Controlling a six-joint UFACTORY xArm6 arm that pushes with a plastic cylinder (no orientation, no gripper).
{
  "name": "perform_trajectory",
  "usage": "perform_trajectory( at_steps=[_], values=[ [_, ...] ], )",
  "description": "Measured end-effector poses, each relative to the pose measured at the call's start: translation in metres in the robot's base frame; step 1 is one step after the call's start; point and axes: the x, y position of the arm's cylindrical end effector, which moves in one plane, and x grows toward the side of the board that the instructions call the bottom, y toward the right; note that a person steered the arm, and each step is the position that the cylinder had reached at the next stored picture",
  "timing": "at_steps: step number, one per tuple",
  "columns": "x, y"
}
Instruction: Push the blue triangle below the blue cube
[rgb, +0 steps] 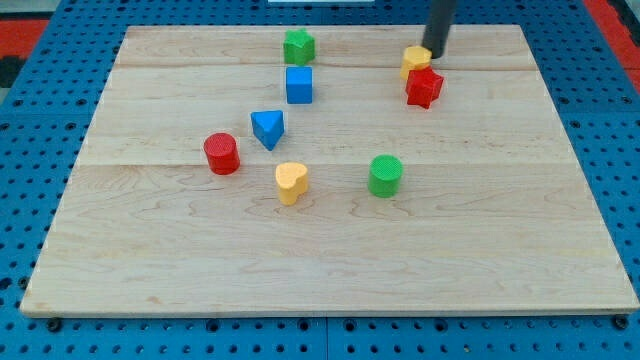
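Note:
The blue triangle (268, 128) lies on the wooden board (330, 250), left of centre. The blue cube (299, 85) sits just above it and slightly to the right, with a small gap between them. My tip (434, 55) is at the view's top right, far to the right of both blue blocks. It stands right beside a yellow block (416, 60) and just above a red star-shaped block (424, 87).
A green star-shaped block (298, 46) sits above the blue cube. A red cylinder (221, 153) lies left of and below the triangle. A yellow heart (291, 181) lies below the triangle. A green cylinder (385, 175) is near the centre.

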Motion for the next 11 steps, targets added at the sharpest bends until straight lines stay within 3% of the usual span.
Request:
perform_trajectory(
  at_steps=[2, 6, 11],
  values=[
    [-0.017, -0.045],
    [0.114, -0.027],
    [0.115, -0.038]
  ],
)
